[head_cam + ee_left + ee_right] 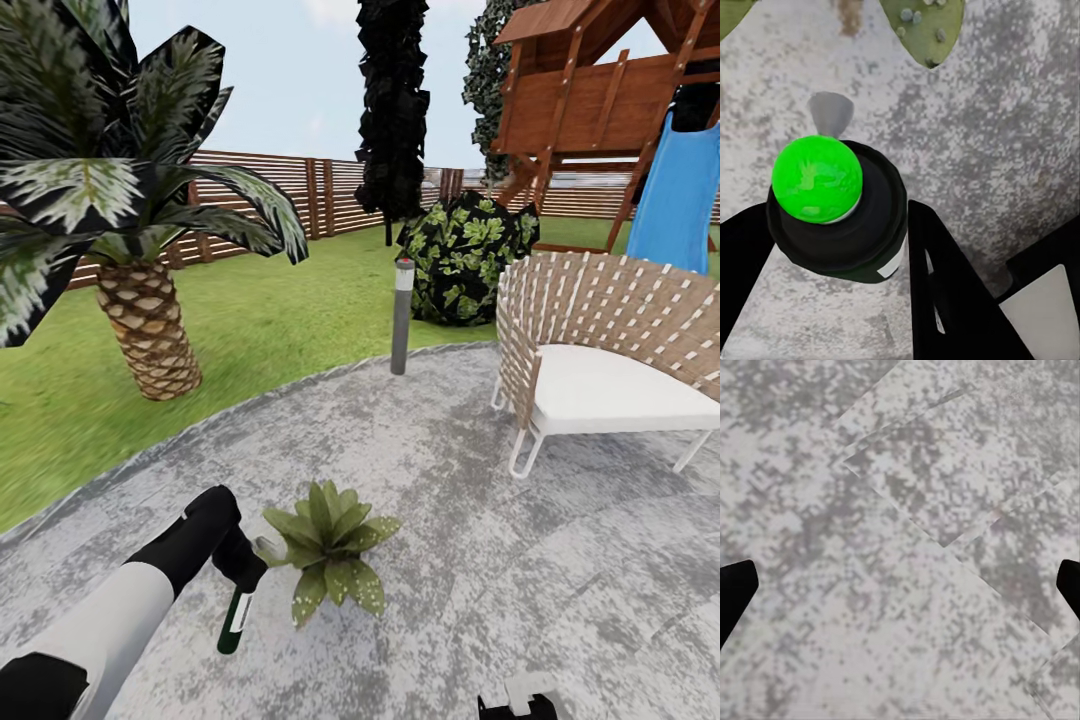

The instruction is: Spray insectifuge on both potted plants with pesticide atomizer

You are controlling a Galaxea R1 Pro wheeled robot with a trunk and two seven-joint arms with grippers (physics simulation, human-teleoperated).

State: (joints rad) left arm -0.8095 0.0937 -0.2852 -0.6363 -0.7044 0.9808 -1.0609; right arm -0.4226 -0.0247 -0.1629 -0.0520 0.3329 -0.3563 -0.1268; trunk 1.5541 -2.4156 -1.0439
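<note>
The pesticide atomizer (pixel 237 620), a slim dark green bottle with a white label, hangs from my left gripper (pixel 240 565), which is shut on its upper part. Its pale spray head (pixel 268 548) points at a potted plant (pixel 328 545), a low rosette of pointed green leaves on the grey patio, almost touching the nearest leaf. The left wrist view looks down the atomizer (pixel 840 225) onto a bright green round end, with black fingers (pixel 945 300) on both sides and a leaf (pixel 922 26) beyond. My right gripper (pixel 520 700) sits at the frame's lower edge; the right gripper (pixel 900 589) is open over bare paving.
A big palm (pixel 140 320) stands on the lawn at the left. A grey lamp post (pixel 402 315) marks the patio's far edge, with a dark bush (pixel 465 255) behind it. A woven chair (pixel 600 370) stands at the right, and a playhouse with a blue slide (pixel 680 190) lies beyond.
</note>
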